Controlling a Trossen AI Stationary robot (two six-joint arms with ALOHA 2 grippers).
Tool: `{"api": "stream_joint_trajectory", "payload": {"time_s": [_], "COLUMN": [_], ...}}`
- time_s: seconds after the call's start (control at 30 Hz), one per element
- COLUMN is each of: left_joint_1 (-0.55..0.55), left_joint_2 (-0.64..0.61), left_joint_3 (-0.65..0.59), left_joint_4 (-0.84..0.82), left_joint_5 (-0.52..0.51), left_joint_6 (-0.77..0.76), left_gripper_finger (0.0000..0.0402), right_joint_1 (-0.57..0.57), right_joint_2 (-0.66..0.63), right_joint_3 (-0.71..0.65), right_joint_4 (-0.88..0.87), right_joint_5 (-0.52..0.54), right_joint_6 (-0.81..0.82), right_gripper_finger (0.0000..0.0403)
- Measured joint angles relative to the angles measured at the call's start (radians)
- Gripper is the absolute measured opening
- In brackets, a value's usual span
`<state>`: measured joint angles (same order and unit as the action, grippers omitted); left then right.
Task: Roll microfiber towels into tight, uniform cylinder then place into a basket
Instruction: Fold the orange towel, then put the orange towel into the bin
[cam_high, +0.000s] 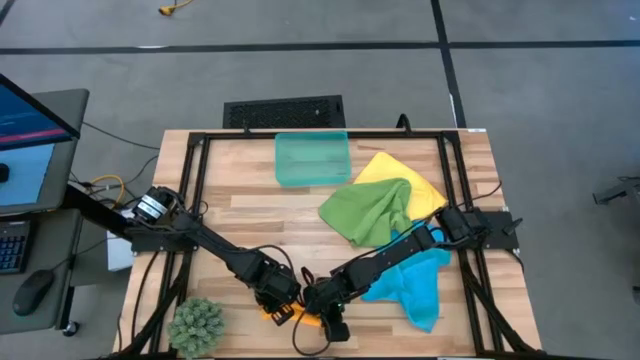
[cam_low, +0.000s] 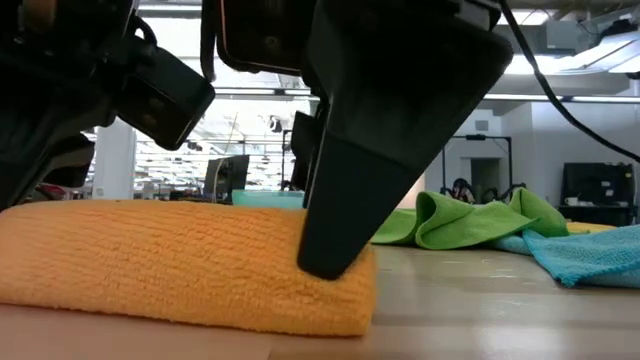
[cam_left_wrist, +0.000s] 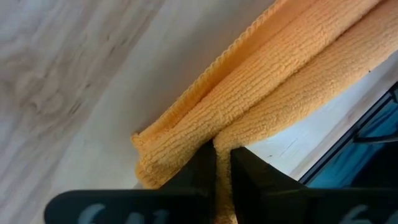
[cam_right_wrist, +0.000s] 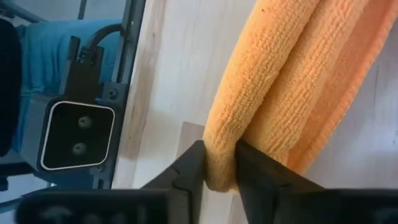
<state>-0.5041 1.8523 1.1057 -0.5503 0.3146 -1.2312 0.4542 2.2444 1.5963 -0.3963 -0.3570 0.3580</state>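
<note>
Two grippers are meeting at the lower centre of the high view, both on the orange towel (cam_high: 283, 312), which is lying rolled along the table's near edge. In its wrist view, the left gripper (cam_left_wrist: 222, 163) is pinching a fold of the orange roll, its fingers nearly together. The right gripper (cam_right_wrist: 219, 163) is standing partly open with the roll's end sitting between its fingers (cam_right_wrist: 261, 171); whether it is pressing the cloth I cannot tell.

In the low view, one dark finger is bearing down on the roll's right end, and bare wood is stretching to the right of it toward the other cloths.

Four towels are showing in all: the orange one, a green towel (cam_high: 368, 210) crumpled at centre right, a yellow towel (cam_high: 400, 175) partly under it, and a blue towel (cam_high: 420, 285) under the right arm at lower right. One basket (cam_high: 312, 160) is sitting at the upper centre, well apart from the roll. One spiky green plant ball (cam_high: 196, 325) is resting at the lower left corner. Underneath, the wooden table (cam_high: 240, 200) is lying bare across its left-centre part. Grey floor is surrounding it.
</note>
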Motion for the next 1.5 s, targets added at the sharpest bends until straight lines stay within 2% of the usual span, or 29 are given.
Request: {"api": "stream_joint_trajectory", "payload": {"time_s": [0.17,0.37,0.6,0.8,0.97,1.2,1.33,1.5], "left_joint_1": [0.0,0.0,-0.003,-0.009,-0.013,-0.016,-0.017,-0.016], "left_joint_2": [0.0,0.0,-0.001,-0.001,-0.001,0.0,0.0,0.0], "left_joint_3": [0.0,0.0,-0.002,-0.001,-0.001,0.0,0.0,0.0], "left_joint_4": [-0.003,-0.003,-0.027,-0.026,-0.024,-0.022,-0.024,-0.024], "left_joint_5": [-0.006,-0.025,-0.021,-0.028,-0.033,-0.036,-0.036,-0.037], "left_joint_6": [0.015,0.015,0.017,0.017,0.017,0.022,0.023,0.023], "left_gripper_finger": [0.0018,0.0018,0.0018,0.0018,0.0018,0.0018,0.0018,0.0018], "right_joint_1": [-0.015,-0.012,0.042,0.075,0.109,0.163,0.184,0.202], "right_joint_2": [-0.009,-0.035,-0.096,-0.106,-0.107,-0.222,-0.348,-0.453], "right_joint_3": [0.0,-0.001,-0.013,-0.025,-0.045,-0.217,-0.354,-0.498], "right_joint_4": [-0.026,-0.136,-0.303,-0.332,-0.329,-0.343,-0.238,0.049], "right_joint_5": [-0.022,0.003,0.146,0.184,0.297,0.476,0.538,0.577], "right_joint_6": [0.012,-0.042,-0.105,-0.13,-0.114,0.002,0.069,0.067], "right_gripper_finger": [0.0162,0.0172,0.0158,0.0148,0.014,0.0131,0.0127,0.0126]}}
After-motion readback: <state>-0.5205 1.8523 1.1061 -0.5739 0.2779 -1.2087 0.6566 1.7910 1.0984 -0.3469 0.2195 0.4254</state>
